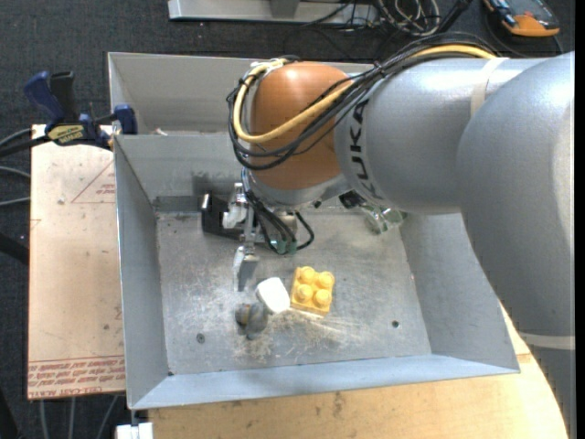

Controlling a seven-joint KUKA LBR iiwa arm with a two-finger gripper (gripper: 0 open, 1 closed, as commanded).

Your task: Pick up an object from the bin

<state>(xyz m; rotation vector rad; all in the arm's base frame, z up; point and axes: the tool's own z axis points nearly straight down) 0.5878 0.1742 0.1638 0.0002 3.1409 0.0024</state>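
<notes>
- Hanging just left of a white block [272, 294], the tool [245, 277] is being viewed; its opening cannot be told.
- The block's long axis is slanting down-right, beside a yellow brick [313, 291].

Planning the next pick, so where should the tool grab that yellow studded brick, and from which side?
Come straight down from above and pinch the yellow brick across its far and near flat walls. It lies flat, studs up, and the white piece crowds its left wall, so that side probably leaves no room.

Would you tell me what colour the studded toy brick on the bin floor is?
Yellow; the brick shows best in the camera view.
</notes>
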